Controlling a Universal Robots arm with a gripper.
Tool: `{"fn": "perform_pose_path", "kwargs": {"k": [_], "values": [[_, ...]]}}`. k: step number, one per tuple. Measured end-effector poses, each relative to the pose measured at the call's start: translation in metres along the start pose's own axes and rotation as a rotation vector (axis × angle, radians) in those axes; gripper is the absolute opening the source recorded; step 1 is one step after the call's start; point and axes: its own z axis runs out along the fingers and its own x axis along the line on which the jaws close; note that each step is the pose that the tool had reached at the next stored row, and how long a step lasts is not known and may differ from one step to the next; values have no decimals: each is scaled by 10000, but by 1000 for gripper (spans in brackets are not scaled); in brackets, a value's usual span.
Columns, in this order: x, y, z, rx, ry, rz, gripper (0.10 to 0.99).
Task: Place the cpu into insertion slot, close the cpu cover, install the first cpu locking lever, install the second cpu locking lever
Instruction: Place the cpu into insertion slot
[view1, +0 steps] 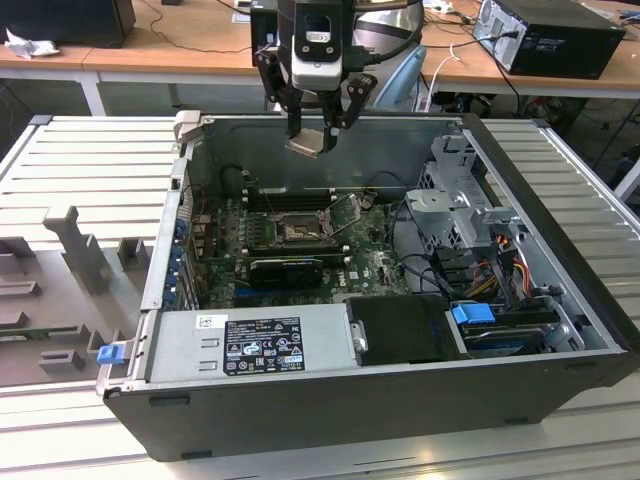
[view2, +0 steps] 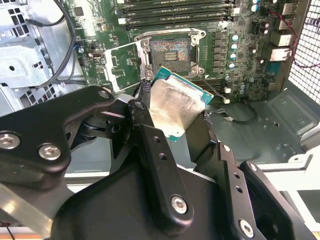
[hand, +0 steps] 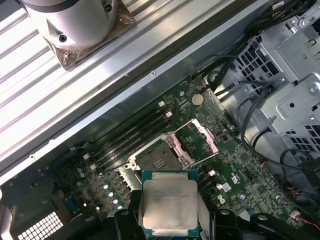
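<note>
One cpu (hand: 169, 205), square and so with no long axis, hangs in the air, pinched at two opposite edges by the hand (hand: 170, 222). In the first wrist view its pale metal top faces the camera, edged by a thin green rim. In the exterior view the chip sits tilted beneath the hand, in front of the rear wall of the open case (view1: 330, 400) and well above the board. The single insertion slot (hand: 155, 161) lies uncovered on the green motherboard (hand: 240, 170), its dark field framed by a silvery rim. The one cpu cover (hand: 199, 136) stands open just beside the slot, raised off it, with the board visible through its window. A row of long memory slots (hand: 130, 140) runs along a neighbouring side of the socket. The case lies on its side, panel off, on a ribbed metal desk (view1: 80, 160). A grey drive cage (view1: 460, 210) sits inside at the exterior view's right, and a labelled power supply (view1: 250, 345) lies along the near wall.
</note>
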Motion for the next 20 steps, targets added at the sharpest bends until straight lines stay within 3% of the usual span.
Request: {"fn": "perform_pose_path", "kwargs": {"k": [4,10,20], "values": [[0,0,4,5,-18,149,525],[0,-1,18,-3,-84,903,525],[0,-2,24,-18,-147,1649,525]]}}
